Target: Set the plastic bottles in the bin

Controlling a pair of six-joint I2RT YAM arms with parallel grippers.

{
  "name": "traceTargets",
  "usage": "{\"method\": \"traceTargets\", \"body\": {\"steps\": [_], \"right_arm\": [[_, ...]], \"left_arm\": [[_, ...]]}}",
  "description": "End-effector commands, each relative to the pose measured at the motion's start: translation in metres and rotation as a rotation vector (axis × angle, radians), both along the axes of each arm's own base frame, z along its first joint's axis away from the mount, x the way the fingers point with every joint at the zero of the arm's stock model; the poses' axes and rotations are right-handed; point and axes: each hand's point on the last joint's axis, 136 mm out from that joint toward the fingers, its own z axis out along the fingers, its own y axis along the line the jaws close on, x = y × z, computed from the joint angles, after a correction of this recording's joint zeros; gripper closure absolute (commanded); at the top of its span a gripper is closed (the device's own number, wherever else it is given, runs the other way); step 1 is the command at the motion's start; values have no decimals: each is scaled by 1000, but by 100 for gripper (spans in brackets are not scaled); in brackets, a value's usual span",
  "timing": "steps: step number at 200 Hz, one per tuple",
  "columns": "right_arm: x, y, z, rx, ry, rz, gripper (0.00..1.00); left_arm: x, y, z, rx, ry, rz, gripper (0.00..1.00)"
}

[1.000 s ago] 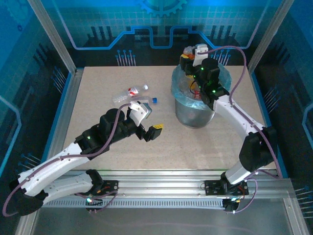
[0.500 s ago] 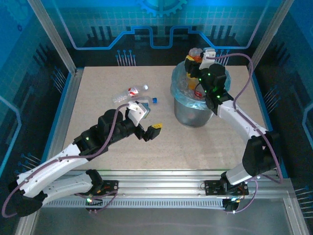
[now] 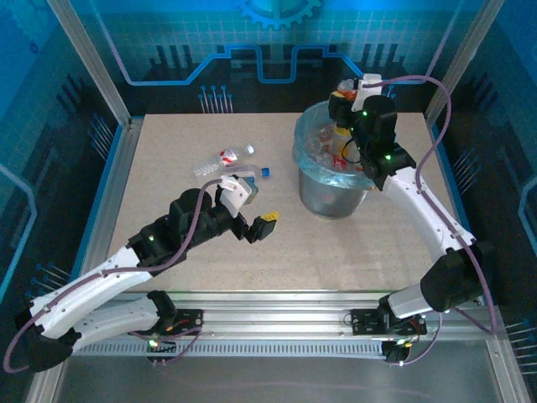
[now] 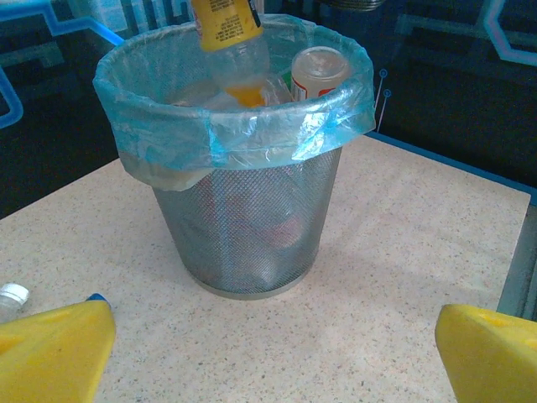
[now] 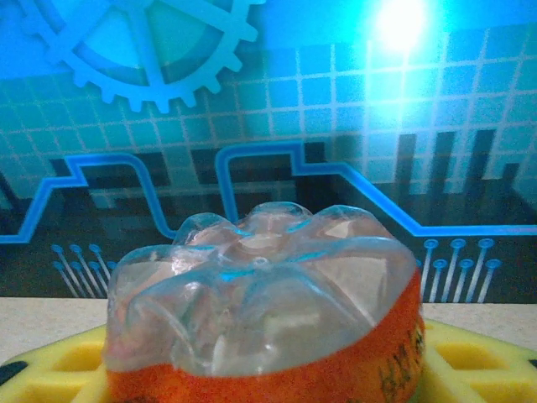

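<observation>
An orange-labelled bottle (image 5: 260, 319) is sitting between the yellow fingers (image 5: 54, 363) of the right gripper (image 3: 345, 99), which are part-way open and pressing on it from both sides, its clear ridged base pointing up. In the left wrist view this bottle (image 4: 225, 29) is hanging neck-down from those fingers, its neck dipping inside the rim of the bin (image 4: 252, 227). The bin (image 3: 332, 198), a grey mesh bucket lined with a light-blue plastic bag (image 4: 252, 134), is standing directly under the right fingers and is holding several clear bottles (image 3: 323, 149), one round end (image 4: 319, 71) poking up near the rim. The left gripper (image 3: 256, 210) is hovering high over the table (image 3: 168, 143) with its yellow fingertips (image 4: 54, 353) spread wide and gripping nothing; the bin is standing ahead of them, well apart. Just beyond the left fingers, a red-labelled bottle (image 3: 220, 160) and a blue cap (image 3: 265, 172) are lying on the table.
</observation>
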Motion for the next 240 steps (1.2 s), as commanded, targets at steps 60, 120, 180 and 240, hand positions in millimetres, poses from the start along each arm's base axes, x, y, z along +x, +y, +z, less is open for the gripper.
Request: {"method": "traceTargets", "body": {"steps": [60,120,180,240], "right_arm": [[19,41,12,-523,-14,-2,39],[34,66,-2,-701,6,36,39],[37,75,11,-740,-15,50,40],[39,49,-22,-766,67,14,37]], "left_arm": [[2,-1,1,-15,-9,18,1],[3,-1,-2,-12,-1,19,1],[3,-1,-3,-10,1,20,1],[3,-2,-11,-13,24,19,1]]}}
